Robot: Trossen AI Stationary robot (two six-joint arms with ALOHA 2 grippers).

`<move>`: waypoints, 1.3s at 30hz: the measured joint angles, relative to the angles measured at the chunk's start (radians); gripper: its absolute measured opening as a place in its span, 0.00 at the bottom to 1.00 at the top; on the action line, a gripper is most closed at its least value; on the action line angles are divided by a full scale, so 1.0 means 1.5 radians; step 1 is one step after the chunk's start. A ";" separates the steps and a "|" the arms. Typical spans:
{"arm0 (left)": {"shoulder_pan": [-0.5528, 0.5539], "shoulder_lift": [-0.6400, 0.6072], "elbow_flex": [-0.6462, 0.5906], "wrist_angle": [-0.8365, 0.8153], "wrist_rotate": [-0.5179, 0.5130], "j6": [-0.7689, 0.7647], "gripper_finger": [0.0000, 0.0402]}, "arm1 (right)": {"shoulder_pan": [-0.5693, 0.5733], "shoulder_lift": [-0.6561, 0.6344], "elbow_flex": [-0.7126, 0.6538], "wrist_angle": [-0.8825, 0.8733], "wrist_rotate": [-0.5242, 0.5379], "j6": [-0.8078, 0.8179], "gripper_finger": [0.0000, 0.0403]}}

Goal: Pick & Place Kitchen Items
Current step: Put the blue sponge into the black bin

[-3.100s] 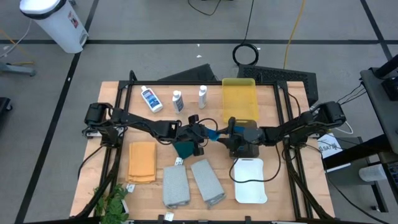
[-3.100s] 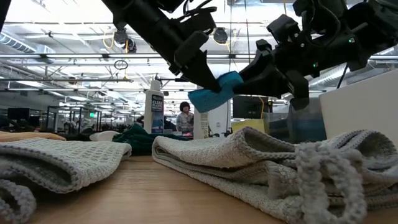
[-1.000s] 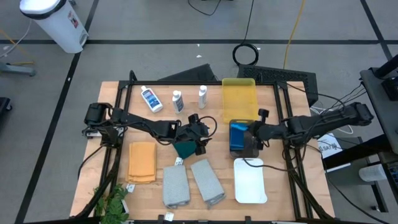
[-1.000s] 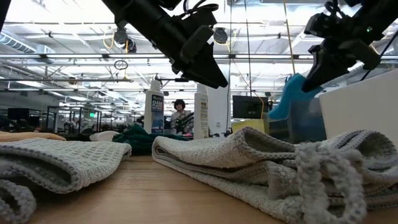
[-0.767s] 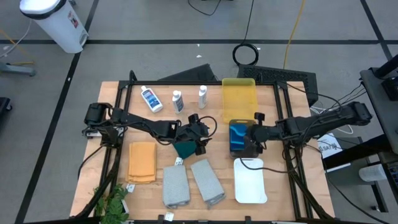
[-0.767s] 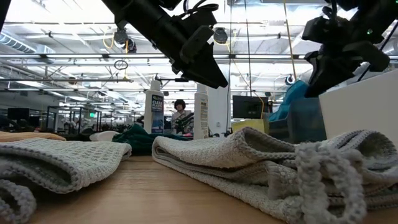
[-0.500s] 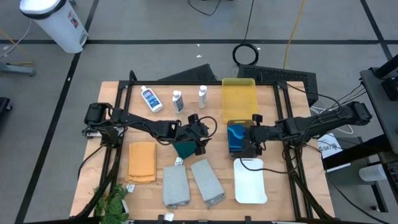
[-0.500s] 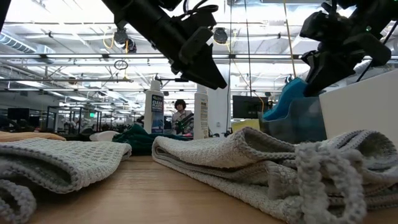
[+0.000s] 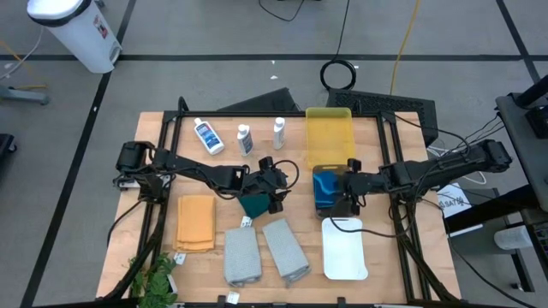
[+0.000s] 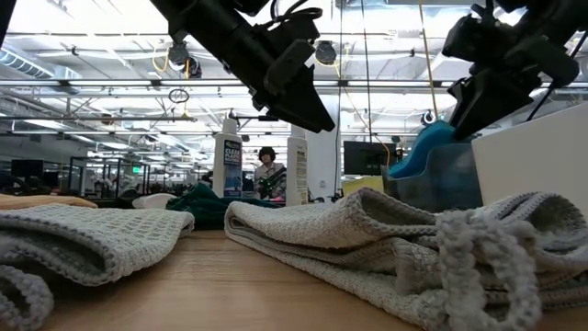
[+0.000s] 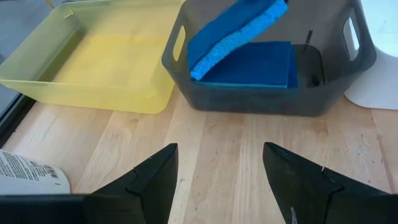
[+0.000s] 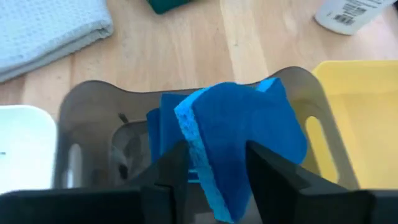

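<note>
Hovering over the dark grey tray (image 9: 330,190), the right claw (image 12: 208,171) stands with its fingers parted on either side of a blue sponge (image 12: 239,146), which leans on edge inside that tray. Whether the fingers touch the sponge cannot be told; they look slack rather than clamped, and the sponge appears to rest against the tray wall and on a second blue sponge (image 11: 252,65) lying flat on the tray floor. The left wrist view confirms the arrangement: the upper sponge (image 11: 233,34) sits tilted, one end high against the wall, its long axis running slantwise across the tray.

The left claw (image 9: 276,184) hangs open and empty on the side of the grey tray away from the right arm, over bare table between the dark green cloth (image 9: 254,205) and the tray. That cloth lies flat on the table (image 9: 163,248), nearer the left claw than any other item.

Further from the grey tray on the same side lie two grey towels (image 9: 261,252) and the orange towel (image 9: 196,222). Three white bottles (image 9: 242,137) stand or lie beside the yellow tray (image 9: 330,137), which adjoins the grey tray; the white tray (image 9: 345,250) adjoins it on the opposite side.

Judgement: placing of the sponge looks all but complete. The coming move turns on the cloth lying to one side of the left claw, so the claw must move back over it before descending.
</note>
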 joint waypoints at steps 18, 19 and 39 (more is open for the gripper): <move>0.000 0.000 0.000 -0.001 0.000 -0.009 0.60 | -0.002 0.000 0.000 -0.006 0.002 -0.027 0.35; 0.000 0.000 0.000 -0.002 0.000 -0.009 0.60 | -0.002 0.000 0.000 -0.030 0.015 -0.022 0.33; 0.000 0.000 0.000 -0.004 0.000 -0.010 0.60 | -0.003 0.072 0.000 -0.073 -0.061 -0.047 0.01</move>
